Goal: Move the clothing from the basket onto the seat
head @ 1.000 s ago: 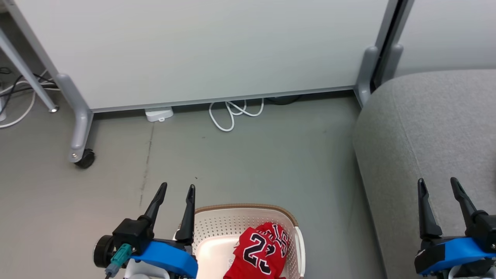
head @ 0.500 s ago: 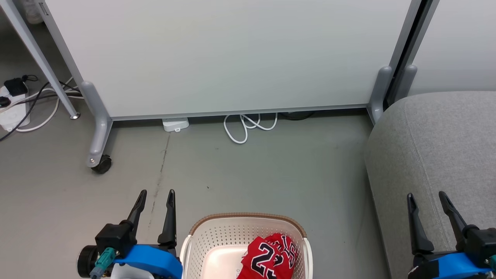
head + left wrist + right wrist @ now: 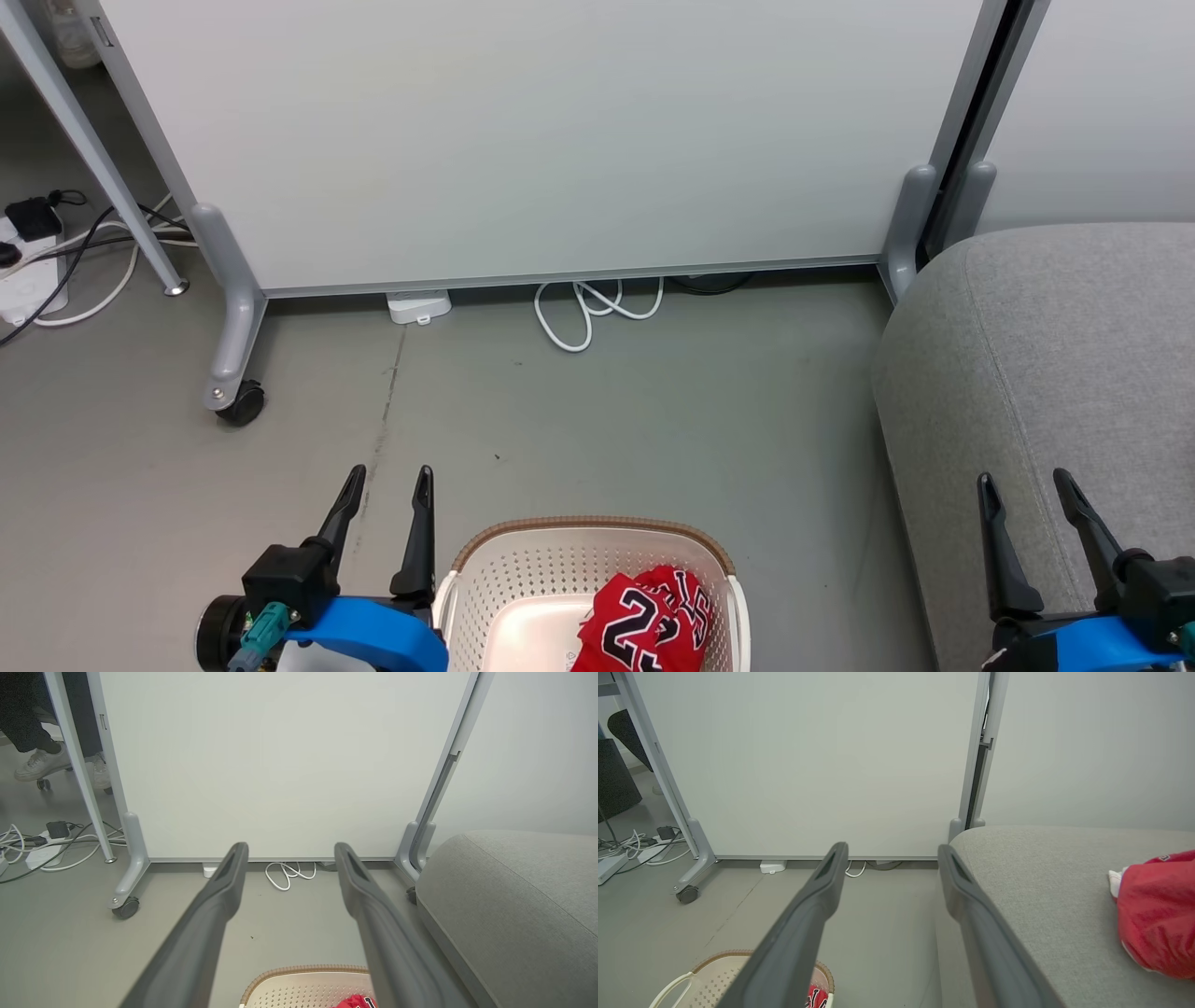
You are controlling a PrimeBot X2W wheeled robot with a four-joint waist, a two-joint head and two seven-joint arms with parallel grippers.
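In the head view, the left gripper (image 3: 391,471) is hanging just beside the left rim of the laundry basket (image 3: 588,525). Its jaws are standing apart and gripping nothing. The right gripper (image 3: 1022,476) is hovering over the near edge of the grey seat (image 3: 1055,355), its jaws also apart and empty. A red jersey (image 3: 653,621) is lying crumpled in the basket, bunched toward the right wall and leaving the pale base bare on the left. The arms seem to be flanking the basket so that either one could drop in. The left gripper is sitting nearer the rim, but the cloth is lying on the side away from it. Bare grey floor (image 3: 653,411) is stretching between the basket and the seat, so a sideways carry looks unobstructed.

In the left wrist view, the two dark fingers are pointing level toward the white partition panel (image 3: 280,765), well above the basket's woven rim band. The panel's castor (image 3: 125,907) and a coiled white cable (image 3: 287,875) are lying far ahead, out of the likely path. A person's shoes (image 3: 42,763) are showing beyond the panel's left post.

In the right wrist view, a second red jersey (image 3: 1157,910) is already resting on the seat, off to the right. Open cushion is spreading between it and the seat's rounded left edge, giving plenty of room for the garment that is waiting in the basket.
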